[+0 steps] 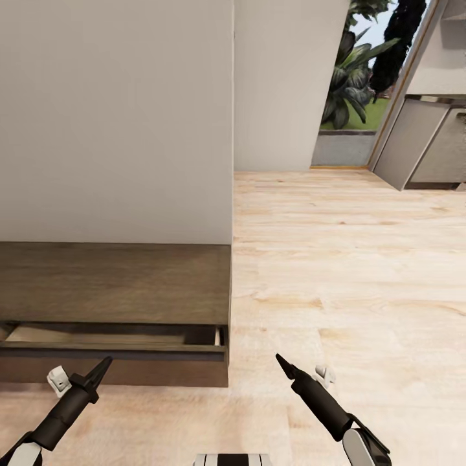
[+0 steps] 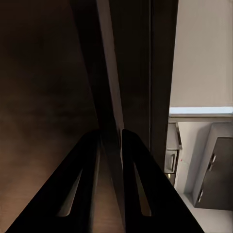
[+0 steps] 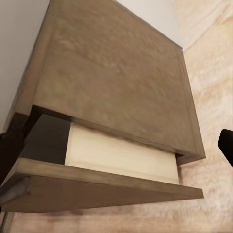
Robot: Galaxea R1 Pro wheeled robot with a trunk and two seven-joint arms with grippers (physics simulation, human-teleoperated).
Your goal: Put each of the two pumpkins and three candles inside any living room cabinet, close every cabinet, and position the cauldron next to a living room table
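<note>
The long, low dark brown cabinet [image 1: 116,285] stands against the white wall at the left. Its top drawer [image 1: 110,353] is pulled out a little, showing a pale beige interior [image 1: 97,334] with nothing visible inside. My left gripper [image 1: 103,362] is at the drawer front. In the left wrist view its fingers [image 2: 92,160] lie close on either side of the thin front edge. My right gripper [image 1: 279,357] hovers over the floor, just right of the cabinet's corner. One fingertip [image 3: 227,145] sits at the frame's edge, far from the drawer front [image 3: 97,191]. Pumpkins, candles, cauldron and table are out of view.
Pale wood floor [image 1: 336,272] stretches open to the right of the cabinet. A white wall corner [image 1: 233,129] rises behind it. Farther back are a glass opening with plants [image 1: 353,84] and grey kitchen cupboards [image 1: 421,142].
</note>
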